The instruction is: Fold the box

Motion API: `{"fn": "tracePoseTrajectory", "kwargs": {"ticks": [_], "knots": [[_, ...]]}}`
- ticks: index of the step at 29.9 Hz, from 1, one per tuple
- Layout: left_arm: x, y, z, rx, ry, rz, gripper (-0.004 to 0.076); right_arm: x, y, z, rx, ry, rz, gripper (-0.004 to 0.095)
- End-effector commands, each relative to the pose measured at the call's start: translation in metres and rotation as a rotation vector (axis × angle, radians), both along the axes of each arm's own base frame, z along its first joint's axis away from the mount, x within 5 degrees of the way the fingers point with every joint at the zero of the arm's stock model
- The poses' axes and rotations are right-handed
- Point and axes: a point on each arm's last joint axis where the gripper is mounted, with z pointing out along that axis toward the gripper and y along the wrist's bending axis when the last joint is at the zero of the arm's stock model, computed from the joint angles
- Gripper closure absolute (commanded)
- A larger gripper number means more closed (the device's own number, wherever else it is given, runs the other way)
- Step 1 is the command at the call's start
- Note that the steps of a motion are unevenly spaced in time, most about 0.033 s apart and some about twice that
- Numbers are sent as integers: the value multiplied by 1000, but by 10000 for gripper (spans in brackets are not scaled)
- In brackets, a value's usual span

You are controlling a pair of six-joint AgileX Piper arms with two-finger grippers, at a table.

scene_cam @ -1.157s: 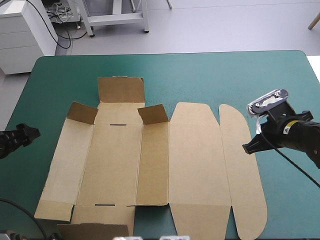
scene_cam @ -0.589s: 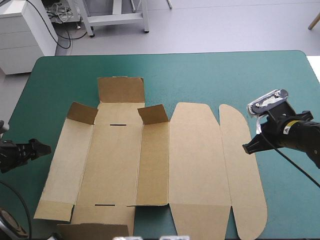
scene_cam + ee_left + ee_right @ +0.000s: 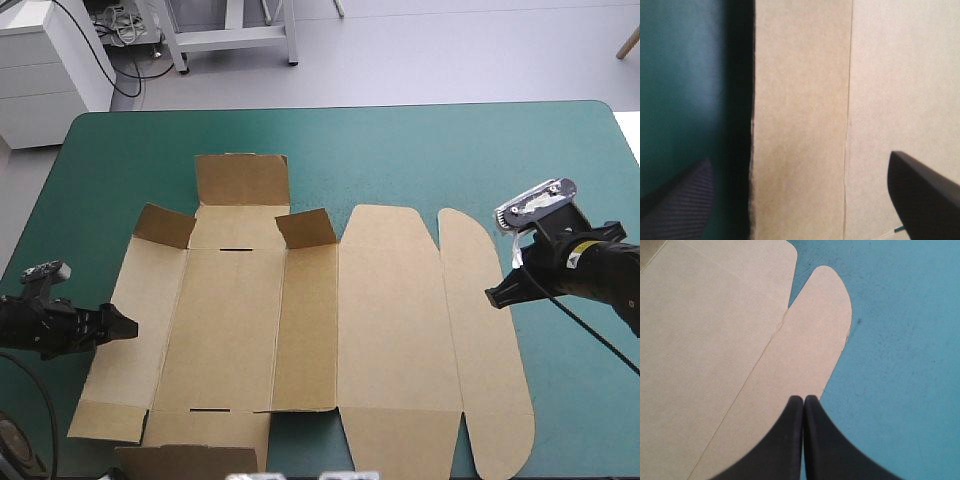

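We read the high view as a clock face, with 12 at the table's far edge. The left gripper sits at 9 o'clock of the box, low over the table, and its tips reach the board's left edge. In its wrist view the claw is wide. One of its black fingers is over the teal-green cover and the other is over brown board. The box's outer edge runs straight between them, with a dark line of shadow beside it. We cannot tell whether either finger touches the board.

The box lies spread open across the middle of the table, nearly all of it flat. At 12 o'clock of its left half the far flap lies on the cover. Two small corner flaps stand tilted up, one at 10 o'clock of that half and one at 1 o'clock. Toward 3 o'clock we see a wide panel lying flat. Beyond that panel is a long rounded flap, also flat.

The right gripper is at 3 o'clock of the box, and its point is at the outer edge of the rounded flap. Its wrist view shows the claw closed tight, the two black fingers meeting in one arch with nothing between them. The tip is over the rim of the flap, where board gives way to cover.
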Motion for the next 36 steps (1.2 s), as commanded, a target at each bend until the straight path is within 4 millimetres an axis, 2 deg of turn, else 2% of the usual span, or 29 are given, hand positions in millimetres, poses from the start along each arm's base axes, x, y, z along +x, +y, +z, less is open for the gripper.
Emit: {"fn": "tracePoseTrajectory", "kwargs": {"ticks": [1,8,14,21,25,29,36], "knots": [[-3,-8,11,-53,-1,-20,71,-1,-1,13,14,-89,0,929],[-14,-16,-9,-93,71,-24,72,-1,-1,13,13,-85,0,929],[-12,-21,-9,-118,59,-27,72,-1,-1,13,13,-83,0,929],[-6,-43,-10,-122,81,-121,72,-1,-1,13,13,-83,0,929],[-5,-47,-10,-126,88,-132,92,-1,-1,13,13,-83,0,929],[-5,-47,-10,-128,91,-129,218,-1,-1,13,13,-85,0,930],[-4,-47,-8,-123,84,-129,562,-1,-1,13,13,-85,0,929]]}}
